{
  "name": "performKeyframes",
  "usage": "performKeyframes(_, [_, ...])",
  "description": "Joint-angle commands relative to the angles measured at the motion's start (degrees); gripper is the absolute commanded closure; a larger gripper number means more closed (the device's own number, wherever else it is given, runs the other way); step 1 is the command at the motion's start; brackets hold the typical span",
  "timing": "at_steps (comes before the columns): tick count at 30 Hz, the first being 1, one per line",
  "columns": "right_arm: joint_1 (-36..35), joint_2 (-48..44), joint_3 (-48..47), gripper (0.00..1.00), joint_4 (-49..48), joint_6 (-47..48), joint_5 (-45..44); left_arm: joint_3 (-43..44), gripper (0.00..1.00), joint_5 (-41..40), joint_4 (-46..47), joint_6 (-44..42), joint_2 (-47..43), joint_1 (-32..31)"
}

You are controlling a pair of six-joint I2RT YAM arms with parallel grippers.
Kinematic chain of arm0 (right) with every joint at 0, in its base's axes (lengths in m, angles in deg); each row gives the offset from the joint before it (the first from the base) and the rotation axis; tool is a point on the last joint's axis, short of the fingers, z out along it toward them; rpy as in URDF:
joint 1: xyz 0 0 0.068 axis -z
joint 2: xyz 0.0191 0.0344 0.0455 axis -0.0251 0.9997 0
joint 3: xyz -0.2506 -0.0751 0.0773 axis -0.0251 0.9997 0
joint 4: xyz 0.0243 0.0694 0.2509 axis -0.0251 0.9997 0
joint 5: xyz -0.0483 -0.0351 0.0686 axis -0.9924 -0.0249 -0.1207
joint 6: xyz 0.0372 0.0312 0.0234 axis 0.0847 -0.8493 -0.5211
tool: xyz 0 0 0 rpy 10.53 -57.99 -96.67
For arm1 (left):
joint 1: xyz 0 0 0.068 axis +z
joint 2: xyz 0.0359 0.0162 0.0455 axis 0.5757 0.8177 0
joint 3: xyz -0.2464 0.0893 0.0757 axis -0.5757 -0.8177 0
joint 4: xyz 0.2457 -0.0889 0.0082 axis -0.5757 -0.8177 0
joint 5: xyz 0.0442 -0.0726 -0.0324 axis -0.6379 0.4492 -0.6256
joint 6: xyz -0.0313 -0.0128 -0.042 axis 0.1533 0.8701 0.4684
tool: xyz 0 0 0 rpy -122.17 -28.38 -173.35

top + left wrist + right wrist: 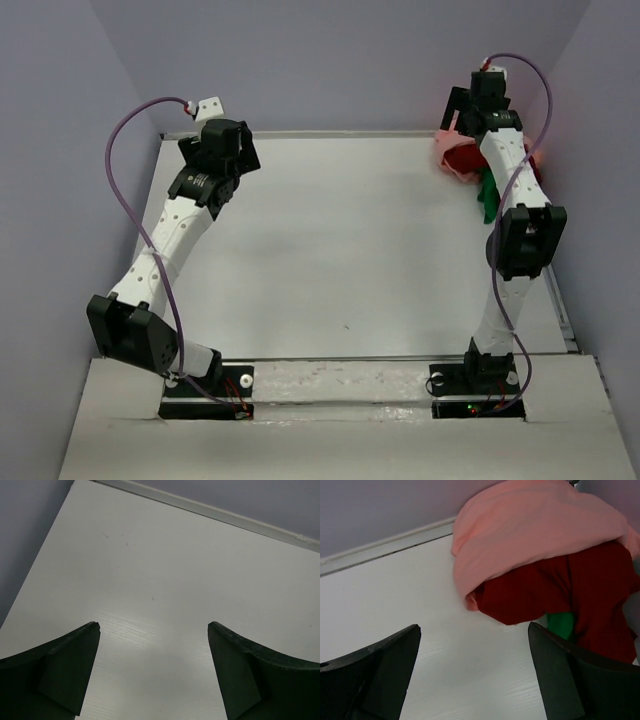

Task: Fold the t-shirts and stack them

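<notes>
The t-shirts lie in a heap at the table's far right corner. The salmon-pink shirt (530, 535) drapes over the dark red shirt (555, 590), and a bit of the bright green shirt (561, 625) shows under it. In the top view the heap, pink (447, 150), red (468, 160) and green (489, 195), is partly hidden by the right arm. My right gripper (474, 630) is open and empty, just short of the heap's near edge. My left gripper (153, 627) is open and empty over bare table at the far left (225, 145).
A white table (340, 250) with a raised rim (320, 133) at the back and grey walls behind and at the sides. A rail (565, 310) runs along the table's right edge.
</notes>
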Motion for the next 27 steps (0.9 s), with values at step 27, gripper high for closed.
performKeyframes(27, [8.6, 26.1, -26.9, 0.21, 4.8, 0.2, 20.6, -1.5, 0.01, 5.4, 5.3, 0.4, 1.9, -3.7])
